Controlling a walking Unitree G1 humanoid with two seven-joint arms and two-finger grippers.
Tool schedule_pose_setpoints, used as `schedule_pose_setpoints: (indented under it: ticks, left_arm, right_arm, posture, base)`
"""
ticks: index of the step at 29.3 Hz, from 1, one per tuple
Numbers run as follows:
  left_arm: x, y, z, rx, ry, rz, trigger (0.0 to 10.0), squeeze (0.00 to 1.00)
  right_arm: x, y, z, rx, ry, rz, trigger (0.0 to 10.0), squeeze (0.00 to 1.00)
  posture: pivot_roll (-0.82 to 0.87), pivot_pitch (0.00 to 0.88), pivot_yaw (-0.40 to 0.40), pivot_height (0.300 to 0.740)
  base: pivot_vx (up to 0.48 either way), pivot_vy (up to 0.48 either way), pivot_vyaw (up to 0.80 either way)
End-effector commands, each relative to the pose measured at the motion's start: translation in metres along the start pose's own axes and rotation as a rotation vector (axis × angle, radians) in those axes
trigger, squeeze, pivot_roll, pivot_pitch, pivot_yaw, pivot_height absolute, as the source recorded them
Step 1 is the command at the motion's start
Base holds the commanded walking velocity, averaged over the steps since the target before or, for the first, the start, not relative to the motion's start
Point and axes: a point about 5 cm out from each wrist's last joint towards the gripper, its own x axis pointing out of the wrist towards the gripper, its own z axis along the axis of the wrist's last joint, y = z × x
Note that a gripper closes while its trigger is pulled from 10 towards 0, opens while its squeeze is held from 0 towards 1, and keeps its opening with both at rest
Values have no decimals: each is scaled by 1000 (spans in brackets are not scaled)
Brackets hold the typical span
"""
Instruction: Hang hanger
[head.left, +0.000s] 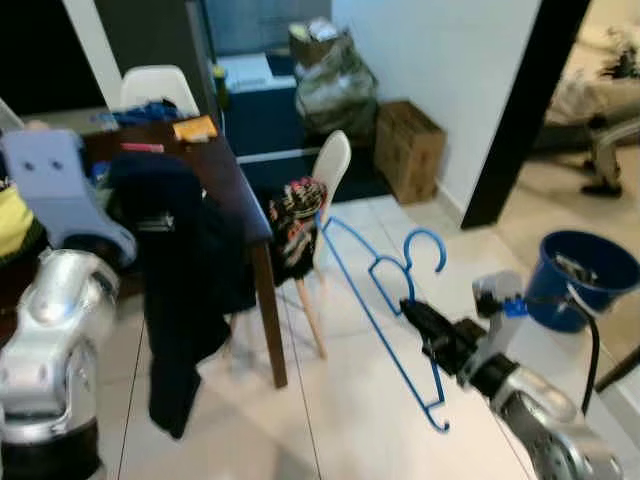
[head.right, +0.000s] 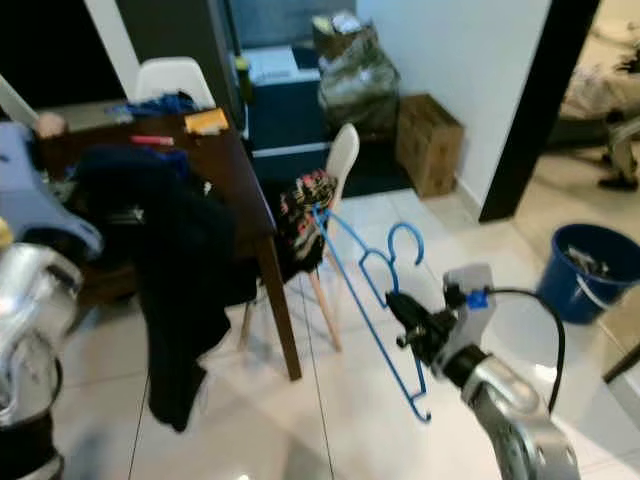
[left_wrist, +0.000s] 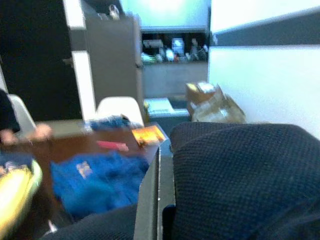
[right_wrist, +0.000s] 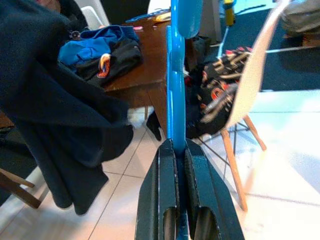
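A blue hanger (head.left: 375, 300) slants over the tiled floor, hook uppermost, with my right gripper (head.left: 420, 318) shut near its neck. In the right wrist view the hanger (right_wrist: 176, 90) rises straight out of the closed fingers (right_wrist: 160, 200). A dark navy garment (head.left: 180, 290) hangs down beside the table's front corner, left of the hanger. In the left wrist view this garment (left_wrist: 240, 175) drapes over my left gripper (left_wrist: 159, 200), whose fingers are pressed together in the fabric.
A brown table (head.left: 225, 170) carries blue clothes (left_wrist: 95, 175) and an orange book (head.left: 195, 128). A white chair (head.left: 333, 160) draped with patterned cloth (head.left: 295, 225) stands behind the hanger. A blue bucket (head.left: 580, 275) and cardboard box (head.left: 408, 148) are to the right. A person's hand (left_wrist: 40, 131) rests at the table.
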Motion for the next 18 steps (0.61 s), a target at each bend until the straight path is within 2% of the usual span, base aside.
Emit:
schedule_pose_setpoints:
  ticks: [1, 2, 4, 5, 7, 8, 11, 18]
  left_arm:
    - [8, 9, 14, 16, -53, 20, 10000, 0]
    - [8, 9, 14, 16, -53, 20, 10000, 0]
    - [25, 14, 44, 39, -157, 19, 10000, 0]
    - [25, 14, 44, 39, -157, 19, 10000, 0]
    - [39, 19, 75, 77, -259, 25, 10000, 0]
    - [39, 19, 75, 77, -259, 25, 10000, 0]
    - [52, 33, 113, 148, -358, 51, 10000, 0]
    - [66, 49, 138, 220, -408, 85, 10000, 0]
  right_arm:
    - [2, 4, -2, 21, -4, 13, 10000, 0]
    - [2, 4, -2, 21, -4, 13, 10000, 0]
    - [3, 4, -2, 24, -6, 13, 10000, 0]
    - [3, 4, -2, 24, -6, 13, 10000, 0]
    - [3, 4, -2, 24, -8, 11, 10000, 0]
    - [3, 4, -2, 24, -8, 11, 10000, 0]
    - [3, 4, -3, 23, -9, 7, 10000, 0]
    - [2, 4, -4, 24, -8, 3, 10000, 0]
  posture:
    - [-59, 28, 59, 740]
    - [-59, 28, 59, 740]
    - [-60, 27, 60, 740]
    - [-60, 27, 60, 740]
    - [-60, 27, 60, 740]
    - [-60, 27, 60, 740]
    - [-60, 25, 65, 740]
    - [-52, 24, 68, 740]
  base:
    - [480, 0, 0]
    - [480, 0, 0]
    - [480, 0, 0]
    - [480, 0, 0]
    - [480, 0, 0]
    - [480, 0, 0]
    - [480, 0, 0]
    - [480, 0, 0]
